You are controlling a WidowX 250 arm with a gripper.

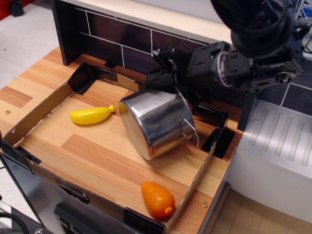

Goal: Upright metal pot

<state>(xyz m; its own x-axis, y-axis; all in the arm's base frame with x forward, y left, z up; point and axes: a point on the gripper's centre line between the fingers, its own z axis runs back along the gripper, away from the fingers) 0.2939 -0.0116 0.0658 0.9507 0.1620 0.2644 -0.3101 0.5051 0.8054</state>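
Observation:
The shiny metal pot [155, 122] lies tilted on its side in the cardboard tray, its flat base facing the front left and its opening toward the back right. A wire loop handle [191, 130] sticks out on its right side. My black gripper [163, 78] reaches in from the right and sits at the pot's upper back rim. The fingertips are hidden by the pot and the dark backdrop, so I cannot tell whether they are closed on the rim.
A yellow toy vegetable [91, 115] lies left of the pot. An orange toy carrot [157, 199] lies near the tray's front edge. The low cardboard tray wall [34, 119] runs around the wooden board. A dark tiled back wall [117, 34] stands behind; a white ribbed unit [282, 146] stands right.

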